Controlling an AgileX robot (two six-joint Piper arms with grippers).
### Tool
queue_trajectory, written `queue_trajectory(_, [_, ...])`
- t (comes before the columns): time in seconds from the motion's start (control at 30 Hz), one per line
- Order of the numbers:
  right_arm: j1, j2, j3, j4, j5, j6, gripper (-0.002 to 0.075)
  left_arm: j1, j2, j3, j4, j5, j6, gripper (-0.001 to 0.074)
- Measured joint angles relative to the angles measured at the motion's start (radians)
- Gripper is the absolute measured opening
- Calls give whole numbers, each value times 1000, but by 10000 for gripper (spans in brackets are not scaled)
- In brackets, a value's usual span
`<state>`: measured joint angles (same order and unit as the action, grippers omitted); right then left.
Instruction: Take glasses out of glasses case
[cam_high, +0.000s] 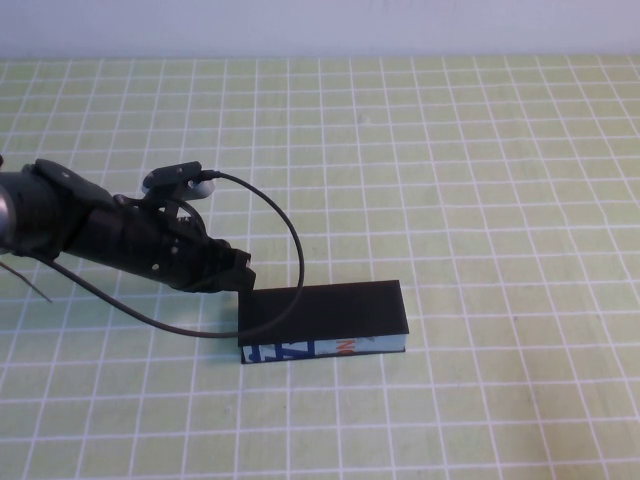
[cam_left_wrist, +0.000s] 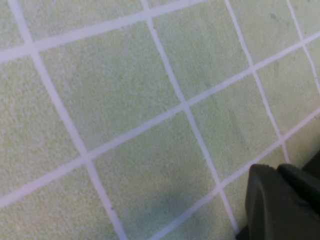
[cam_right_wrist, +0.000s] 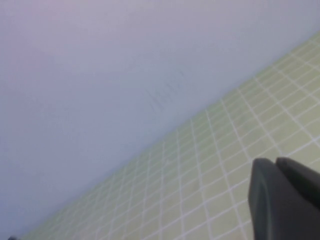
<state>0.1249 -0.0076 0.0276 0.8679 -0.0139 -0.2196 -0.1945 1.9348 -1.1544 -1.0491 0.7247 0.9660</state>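
Case: I see the glasses case (cam_high: 322, 318) lying flat on the green grid table (cam_high: 480, 180), a little below centre in the high view; lid down and shut, light blue printed side facing me.
Glasses: not visible anywhere; I judge they are inside the closed case, though I cannot confirm it.
Left gripper: the left gripper (cam_high: 243, 283) sits at the case's 9 o'clock end, tip right at the lid's corner; whether it touches I cannot tell; the claw is clenched on nothing; its wrist camera shows only table and a dark piece of the gripper (cam_left_wrist: 282, 202).
Right gripper: absent from the high view, so I take it as off to the side and moving; only a dark edge of the right gripper (cam_right_wrist: 285, 200) shows in its own camera; its grasp I cannot tell.
Progress: nothing done yet as I read it; lid unopened; opening it, grasping the glasses and lifting them out all remain.
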Motion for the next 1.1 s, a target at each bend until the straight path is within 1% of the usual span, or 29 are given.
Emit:
queue_trajectory(0.07, [0, 7, -27, 23, 73, 3, -16, 0, 0, 0, 0, 0, 0, -4])
queue_trajectory(0.17, [0, 97, -133, 23, 239, 4, -16, 0, 0, 0, 0, 0, 2, -4])
queue_trajectory(0.33, [0, 407, -354, -115, 550, -12, -16, 0, 0, 0, 0, 2, 3, -4])
queue_trajectory(0.4, [0, 575, -448, -156, 668, -72, -16, 0, 0, 0, 0, 4, 3, -4])
queue_trajectory(0.53, [0, 833, -603, -170, 783, -212, -16, 0, 0, 0, 0, 4, 4, -4])
queue_trajectory(0.63, [38, 1008, -708, -170, 808, -278, -15, 0, 0, 0, 0, 0, 4, -4])
queue_trajectory(0.73, [151, 1161, -813, -188, 795, -295, -15, 0, 0, 0, 0, 0, 6, -4])
queue_trajectory(0.87, [360, 1320, -939, -266, 731, -304, -16, 0, 0, 0, 0, 0, 6, -4])
queue_trajectory(1.0, [555, 1450, -1049, -475, 669, -327, -15, 0, 0, 0, 0, -2, 6, -4])
queue_trajectory(1.1, [655, 1538, -1110, -624, 654, -370, -11, 0, 0, 0, 0, -2, 6, -4])
